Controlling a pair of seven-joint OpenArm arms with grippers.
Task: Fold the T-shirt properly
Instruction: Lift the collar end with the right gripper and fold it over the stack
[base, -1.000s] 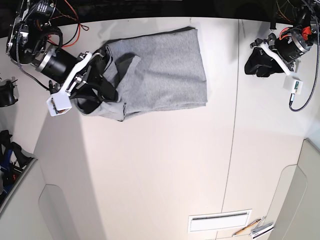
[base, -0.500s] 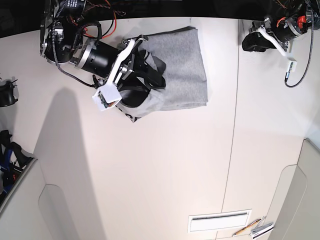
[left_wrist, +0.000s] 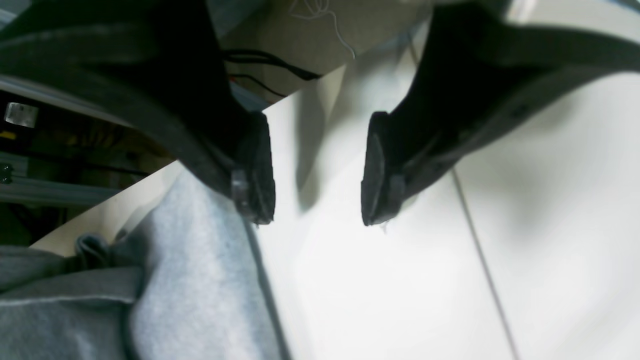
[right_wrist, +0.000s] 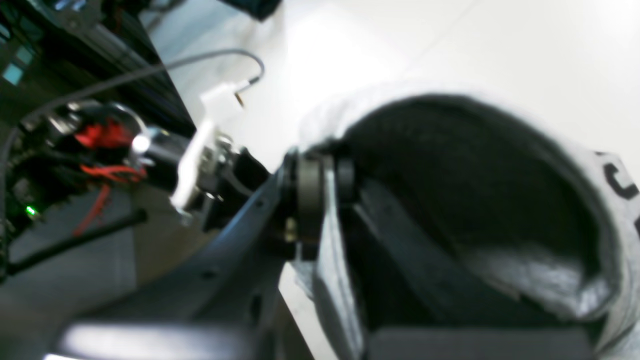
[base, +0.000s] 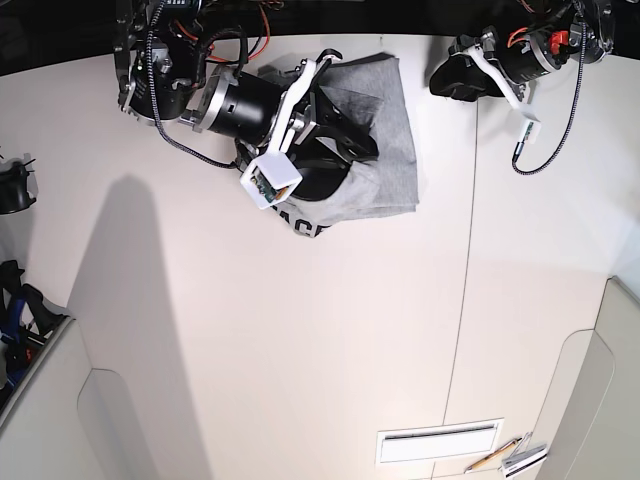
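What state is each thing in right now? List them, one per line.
T-shirt: partly folded on the table, one edge lifted and draped over the right gripper, black lettering showing on the turned-up part.
Right gripper: shut on the T-shirt, fabric pinched between the fingers.
Left gripper: open, holding nothing, beside the T-shirt's edge.
Table: white, T-shirt lying near its far edge.

Change over the last second, base view: the right gripper (base: 345, 150), clamped on a fold of the T-shirt (base: 390, 120), has travelled from the garment's left edge rightward across it, dragging that side over the rest. The cloth outline is narrower, and black lettering (base: 305, 226) now shows on the turned-up underside at the lower edge. The left gripper (base: 450, 75), jaws apart, has moved up and leftward, nearer the shirt's far corner.
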